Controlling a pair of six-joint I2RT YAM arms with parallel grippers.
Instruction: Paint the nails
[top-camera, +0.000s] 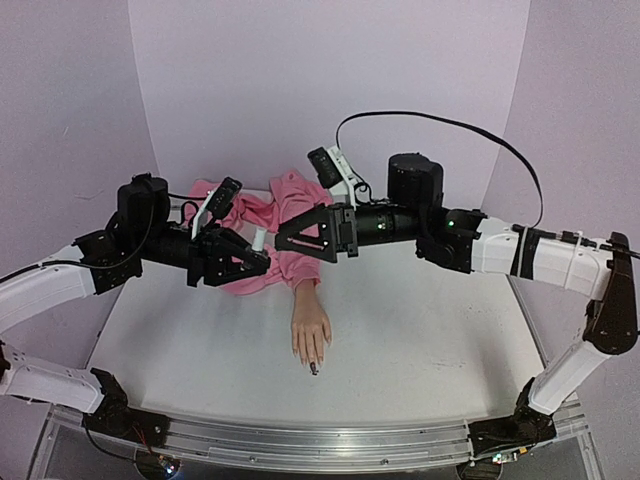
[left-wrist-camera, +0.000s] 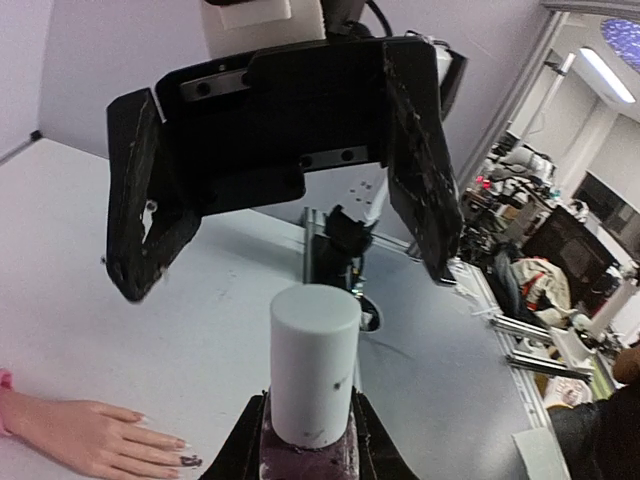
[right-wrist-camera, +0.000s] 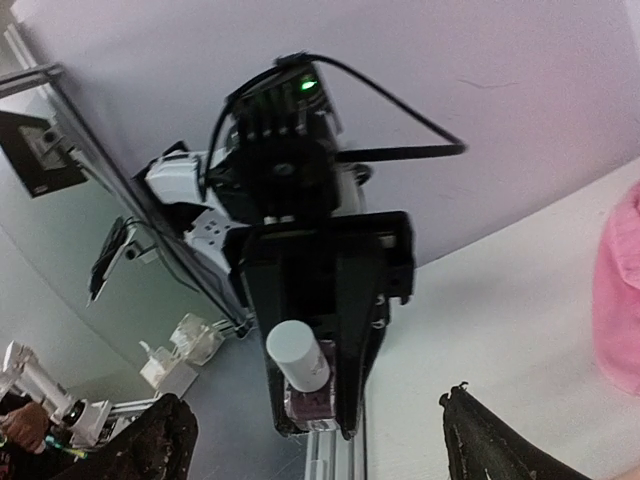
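Top external view: left pincer (top-camera: 255, 258) clamped on a small bottle (left-wrist-camera: 302, 456) of dark polish, white cap (top-camera: 258, 239) poking out past the fingertips. Facing it, right pincer (top-camera: 284, 238) spread wide, gripping nothing, tips just short of the cap. Both up off the table (top-camera: 420, 330), nose to nose.

From the left wrist: looks up the bottle's long axis straight into the right pincer's open mouth. Cap centred on the gap between the 2 fingers (left-wrist-camera: 140, 240), not yet between them, touching neither. From the right wrist: same line in reverse, cap dead ahead, bottle nearly end-on.

Down below, the nails (top-camera: 311, 358): on a pale dummy hand (top-camera: 310, 328) lying flat under the pincers, a little to the right-arm side of the gap between them, well apart from both. Wrist end toward the pink cloth (top-camera: 290, 205) behind the pincers, fingertips pointing away from it toward the arm bases. 1 nail dark, the others skin-toned as far as visible.

Judging by this: cap-off step in hand, no painting under way. Next move likely a short straight advance of the right pincer along the bottle's axis, then a squeeze on the cap. Right pincer the nearer of the 2 to the nails, so a sensible brush carrier. Risk: an off-centre squeeze knocking the bottle askew.
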